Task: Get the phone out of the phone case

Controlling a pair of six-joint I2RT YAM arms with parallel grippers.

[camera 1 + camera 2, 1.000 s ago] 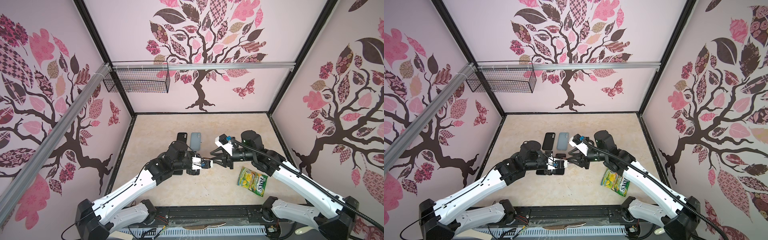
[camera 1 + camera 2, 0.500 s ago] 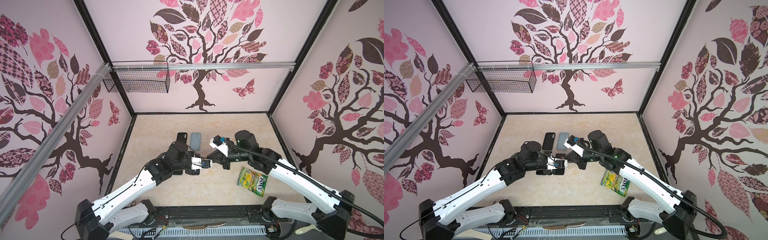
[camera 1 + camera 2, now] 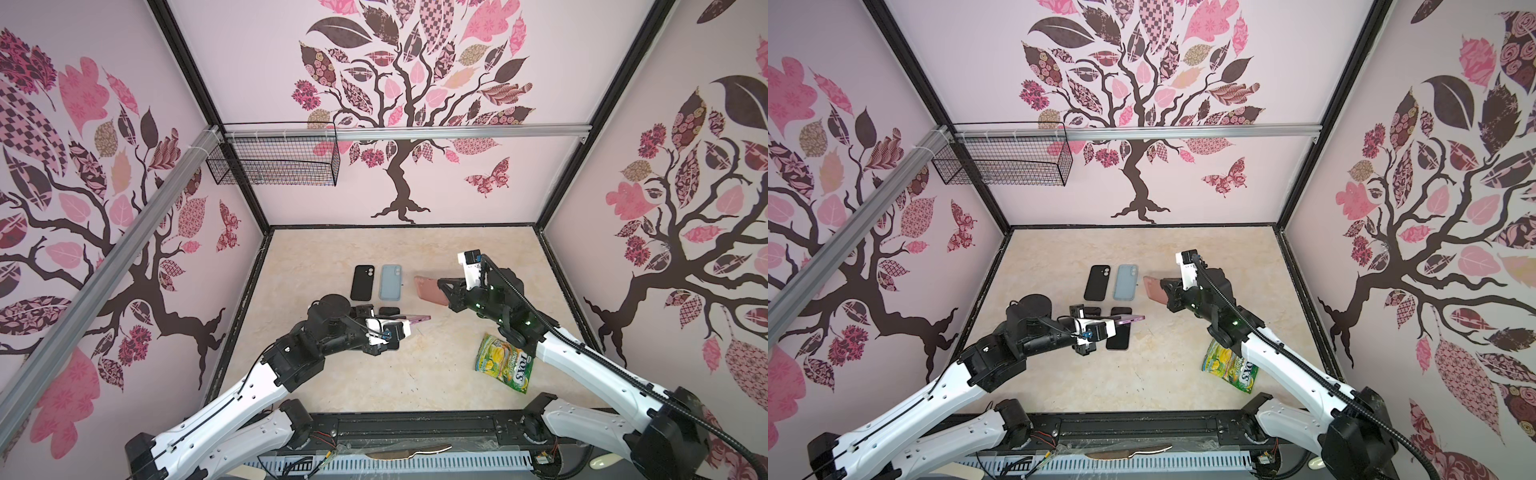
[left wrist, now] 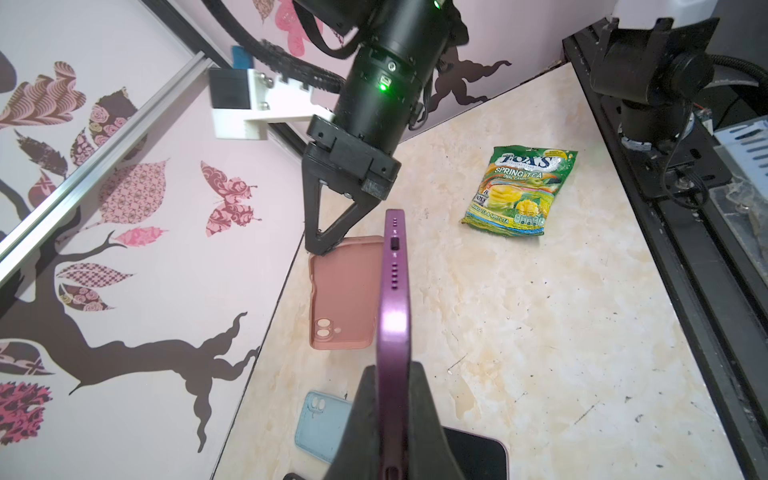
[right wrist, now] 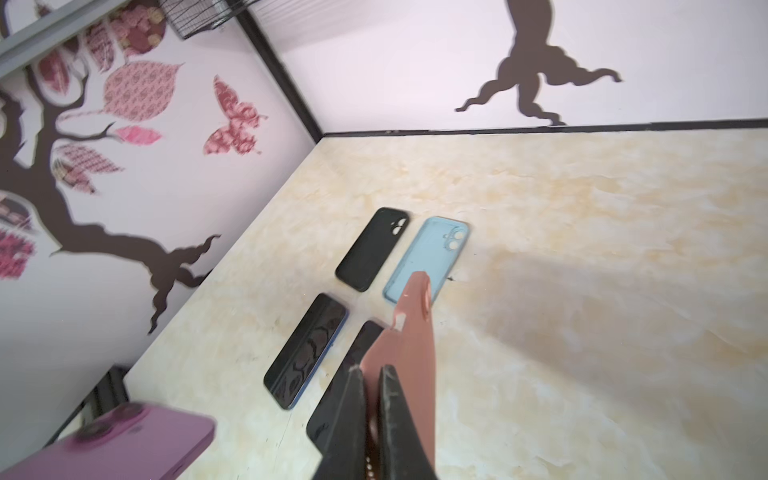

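a lab robot cell: boxed in by tree-print walls [image 3: 457, 187], black posts [image 3: 185, 62], aluminium rail [image 3: 457, 132], wire basket [image 3: 274, 166], marble-look tabletop [image 3: 415, 257].

A black phone case [image 3: 360, 282] and a pale blue case [image 3: 390, 282] lie side by side, just apart, on the beige marbled table [image 3: 415, 374]. Nearer the front, two dark-screened phones lie face up beside each other: one with a blue edge [image 5: 305, 351], the other [image 5: 351, 349] partly hidden. A green-and-yellow candy bag [image 3: 505, 368] lies flat well to the right. A black wire basket [image 3: 274, 166] hangs from the aluminium rail [image 3: 457, 132] on the tree-patterned back wall.
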